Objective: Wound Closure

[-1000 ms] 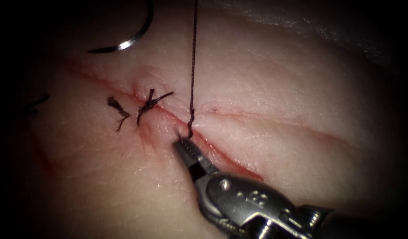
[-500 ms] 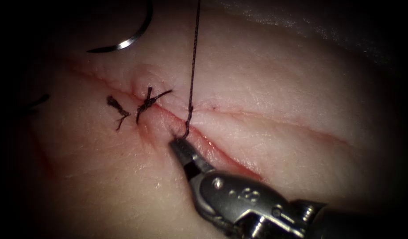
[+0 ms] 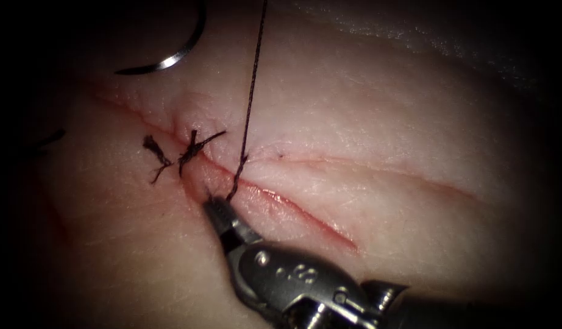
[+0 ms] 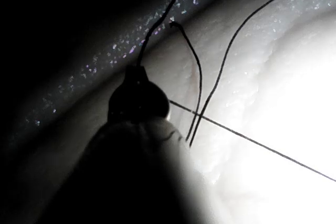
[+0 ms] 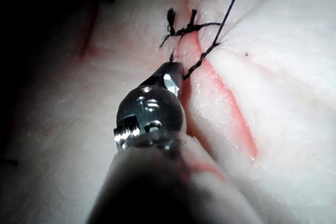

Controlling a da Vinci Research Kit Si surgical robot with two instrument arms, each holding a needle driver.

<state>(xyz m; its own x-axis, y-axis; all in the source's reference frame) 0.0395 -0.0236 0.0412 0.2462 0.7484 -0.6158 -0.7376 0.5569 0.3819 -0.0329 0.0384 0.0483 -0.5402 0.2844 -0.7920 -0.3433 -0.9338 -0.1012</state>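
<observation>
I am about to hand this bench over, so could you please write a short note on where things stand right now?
Right tool: jaws shut on the thread's short end just left of the cut.
Left tool: holds the thread's long strand, which runs taut up from the cut.
Needle: lies free on the tissue above the cut's left end, not in the tissue.
Done: one knotted stitch with cut ends, a loose cut end of thread beside it.
Left: the second stitch's knot untrimmed; the cut to its right lies unstitched.

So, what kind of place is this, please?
Probably a suturing practice bench: the right tool grips thread at a cut in tissue, beside a finished knot; a curved needle lies free.
</observation>
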